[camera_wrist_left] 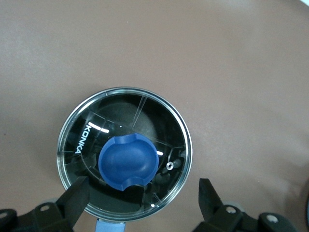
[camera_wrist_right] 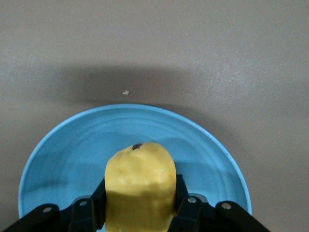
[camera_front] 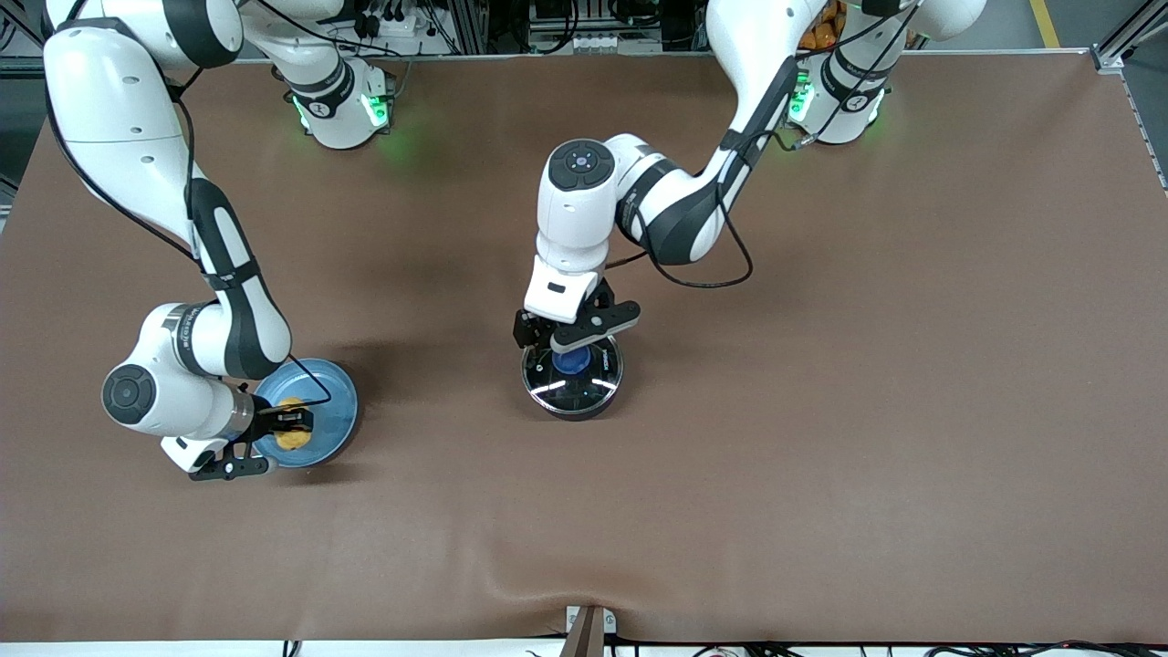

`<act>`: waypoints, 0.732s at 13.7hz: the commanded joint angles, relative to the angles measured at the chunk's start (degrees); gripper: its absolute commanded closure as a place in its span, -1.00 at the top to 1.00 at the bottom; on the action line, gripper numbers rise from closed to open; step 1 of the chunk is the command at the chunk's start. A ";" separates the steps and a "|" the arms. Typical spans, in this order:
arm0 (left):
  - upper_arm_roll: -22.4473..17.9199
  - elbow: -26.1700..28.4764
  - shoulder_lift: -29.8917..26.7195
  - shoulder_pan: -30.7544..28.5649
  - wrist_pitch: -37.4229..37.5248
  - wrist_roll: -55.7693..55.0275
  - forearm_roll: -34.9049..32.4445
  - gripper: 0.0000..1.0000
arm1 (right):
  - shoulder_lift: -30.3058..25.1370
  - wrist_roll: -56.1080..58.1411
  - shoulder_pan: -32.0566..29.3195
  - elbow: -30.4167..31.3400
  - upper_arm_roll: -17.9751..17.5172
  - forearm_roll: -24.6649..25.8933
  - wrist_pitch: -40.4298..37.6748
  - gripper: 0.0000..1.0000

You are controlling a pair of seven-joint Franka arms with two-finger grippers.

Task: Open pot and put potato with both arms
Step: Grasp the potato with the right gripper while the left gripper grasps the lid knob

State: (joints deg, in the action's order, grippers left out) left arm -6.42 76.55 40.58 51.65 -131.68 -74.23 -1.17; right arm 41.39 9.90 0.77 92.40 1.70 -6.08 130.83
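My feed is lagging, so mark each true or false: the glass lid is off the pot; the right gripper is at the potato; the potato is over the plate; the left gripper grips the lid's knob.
1. The clear glass lid is off the black pot: false, it sits on it.
2. The right gripper clasps the yellow lumpy potato: true.
3. The potato is over the round light-blue plate: true.
4. The left gripper grips the blue knob: false, its fingers are open above the lid.

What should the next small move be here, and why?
Probably the left gripper should drop and close on the blue knob: its fingers stand open over the glass lid, which is on the pot. The right gripper has its fingers against the potato on the plate.
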 commanded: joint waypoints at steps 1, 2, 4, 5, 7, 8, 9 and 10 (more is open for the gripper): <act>-0.97 -1.49 2.13 0.82 -0.50 1.98 0.20 1.00 | -0.78 0.21 -0.15 -0.73 -0.64 -2.26 -0.31 -0.74; -1.05 -1.14 2.22 0.73 -0.50 2.94 1.42 1.00 | -0.96 0.21 -0.07 -0.82 -0.64 -2.27 -0.22 -0.79; -1.05 -0.44 2.22 0.73 -0.50 8.02 4.32 1.00 | -1.57 0.12 0.20 -1.25 -0.73 -2.36 -0.31 -0.82; -1.31 -0.35 2.22 0.56 -0.42 9.53 5.73 1.00 | -1.75 0.03 0.20 -1.60 -0.82 -2.36 -0.49 -0.83; -2.72 -0.26 3.09 0.55 -0.41 10.94 7.67 1.00 | -1.93 -1.54 0.37 -1.61 -1.25 -2.44 -0.49 -0.83; -2.90 -0.26 3.53 0.55 -0.41 11.21 7.93 1.00 | -2.62 -2.16 0.37 -1.61 -1.69 -2.44 -0.49 -0.89; -3.51 -0.26 4.15 0.55 -0.41 11.48 8.02 1.00 | -3.24 -2.69 0.46 -1.61 -2.04 -2.44 -0.49 -1.00; -4.21 -0.26 4.85 0.55 -0.41 11.83 8.29 1.00 | -3.59 -3.65 0.64 -1.61 -2.22 -2.44 -0.57 -1.00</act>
State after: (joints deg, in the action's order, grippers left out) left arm -8.97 76.78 43.88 51.64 -131.78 -64.01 5.55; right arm 40.19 8.15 1.27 89.84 0.21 -7.84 130.83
